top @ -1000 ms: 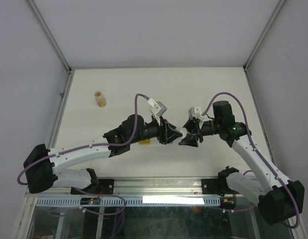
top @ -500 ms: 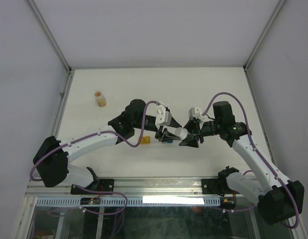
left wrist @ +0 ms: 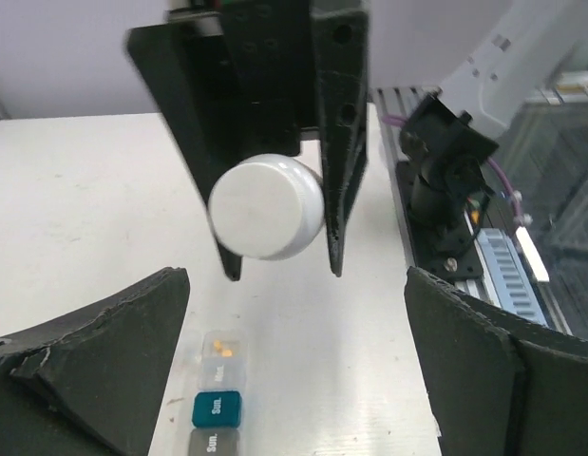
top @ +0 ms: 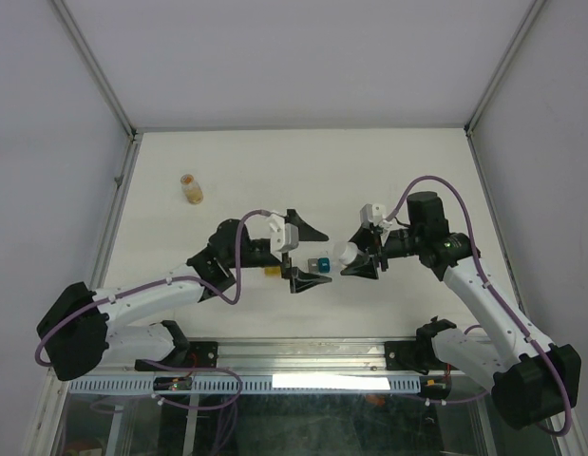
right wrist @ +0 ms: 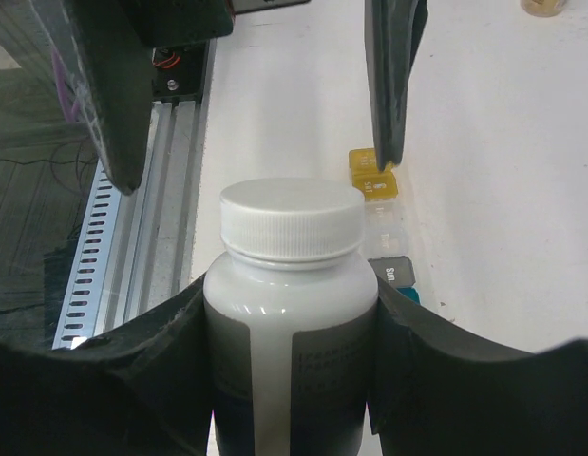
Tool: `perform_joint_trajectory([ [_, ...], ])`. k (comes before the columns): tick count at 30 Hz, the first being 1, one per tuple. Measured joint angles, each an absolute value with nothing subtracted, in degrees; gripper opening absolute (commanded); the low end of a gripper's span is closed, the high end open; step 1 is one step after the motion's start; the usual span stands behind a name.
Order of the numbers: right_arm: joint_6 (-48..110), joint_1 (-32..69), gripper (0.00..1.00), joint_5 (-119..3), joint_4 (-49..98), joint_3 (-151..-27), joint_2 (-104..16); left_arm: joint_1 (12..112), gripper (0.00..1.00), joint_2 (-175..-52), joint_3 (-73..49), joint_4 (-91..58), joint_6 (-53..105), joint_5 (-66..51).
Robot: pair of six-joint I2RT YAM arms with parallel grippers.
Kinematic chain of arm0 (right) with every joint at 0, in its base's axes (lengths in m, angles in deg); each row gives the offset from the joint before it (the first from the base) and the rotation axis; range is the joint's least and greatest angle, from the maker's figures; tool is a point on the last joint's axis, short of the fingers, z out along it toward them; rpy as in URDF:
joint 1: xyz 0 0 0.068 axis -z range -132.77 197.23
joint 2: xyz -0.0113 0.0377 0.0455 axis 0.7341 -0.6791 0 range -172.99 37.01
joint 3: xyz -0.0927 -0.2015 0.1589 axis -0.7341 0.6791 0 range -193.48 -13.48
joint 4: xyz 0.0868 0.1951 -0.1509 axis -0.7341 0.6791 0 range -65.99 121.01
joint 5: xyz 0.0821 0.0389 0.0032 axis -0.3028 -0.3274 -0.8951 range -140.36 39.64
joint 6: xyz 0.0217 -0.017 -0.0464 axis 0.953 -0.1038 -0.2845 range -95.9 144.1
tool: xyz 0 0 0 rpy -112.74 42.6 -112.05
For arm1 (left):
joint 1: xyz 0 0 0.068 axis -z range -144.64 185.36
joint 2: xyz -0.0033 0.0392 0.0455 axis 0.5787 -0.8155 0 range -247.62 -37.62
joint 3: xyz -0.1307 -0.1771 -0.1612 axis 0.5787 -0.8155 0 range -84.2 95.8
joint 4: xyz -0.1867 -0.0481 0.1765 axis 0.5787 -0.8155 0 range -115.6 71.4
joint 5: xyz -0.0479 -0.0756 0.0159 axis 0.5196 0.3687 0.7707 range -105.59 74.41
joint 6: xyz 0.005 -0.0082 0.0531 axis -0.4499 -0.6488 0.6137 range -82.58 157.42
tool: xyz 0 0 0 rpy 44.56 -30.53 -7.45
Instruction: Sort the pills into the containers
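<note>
Our left gripper point(top: 312, 256), clamped on the cap point(right wrist: 292, 220) a moment ago, now stands wide open, backed off; right gripper point(top: 360, 256) grips the bottle point(right wrist: 292, 313), cap still on; containers point(right wrist: 384, 228) lie at its nine o'clock; we judge the opening unfinished.

We've got bright, even light from overhead here, and the white surface point(top: 388, 171) is nearly washed out, with only faint, soft shadows beneath the arms. A hard white glare strip burns on the front rail point(top: 330, 382). From the left wrist, the white bottle point(left wrist: 266, 220) looks soft, and the left claw point(left wrist: 295, 285) is dark but fairly sharp in the bottom corners. From the right wrist the bottle is crisp, with a mild sheen on its side.
</note>
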State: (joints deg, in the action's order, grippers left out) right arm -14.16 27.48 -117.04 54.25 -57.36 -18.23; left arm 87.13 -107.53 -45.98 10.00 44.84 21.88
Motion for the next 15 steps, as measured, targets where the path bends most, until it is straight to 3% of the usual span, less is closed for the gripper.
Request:
perform_joint_trajectory([
  [9, -14.16, 27.48, 0.00, -117.04, 54.23, -57.36, -18.23, 87.24, 0.88, -96.73, -55.79, 19.20, 19.73, 3.02],
  [15, -14.16, 27.50, 0.00, -117.04, 54.20, -57.36, -18.25, 93.16, 0.81, -95.25, -53.72, 12.95, 10.97, -8.85],
])
